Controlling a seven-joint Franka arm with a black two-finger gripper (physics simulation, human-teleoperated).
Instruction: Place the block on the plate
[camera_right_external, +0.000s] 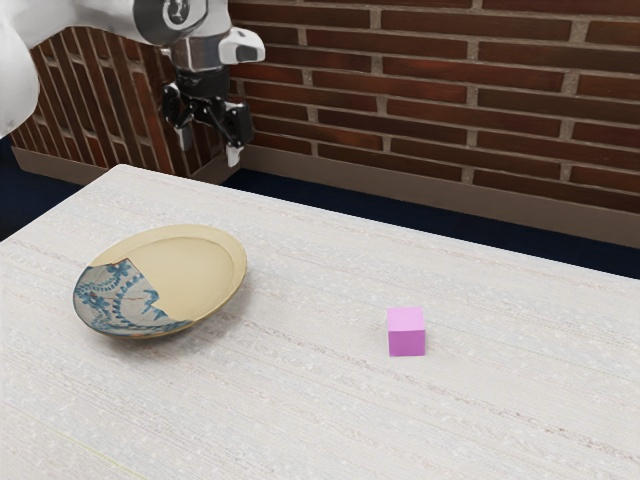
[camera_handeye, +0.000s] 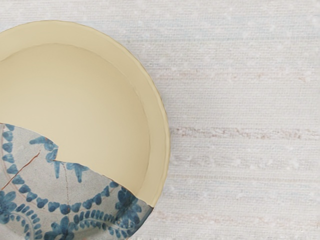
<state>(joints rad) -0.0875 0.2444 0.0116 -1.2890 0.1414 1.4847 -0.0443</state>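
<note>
End effector fingers stand apart, grasping nothing, above the bench. The block sits inward from its far edge, well beyond the plate from the visible corner. A skewed grip could twist the block; carrying too low could snag the raised rim — an off-centre release, slide it. Near-cubic, it has no clear long axis — one face points at the exterior camera, oblique to that edge.

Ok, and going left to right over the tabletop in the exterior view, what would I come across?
The cream plate with its blue-patterned section → a stretch of bare pale table → the pink-purple block.
</note>
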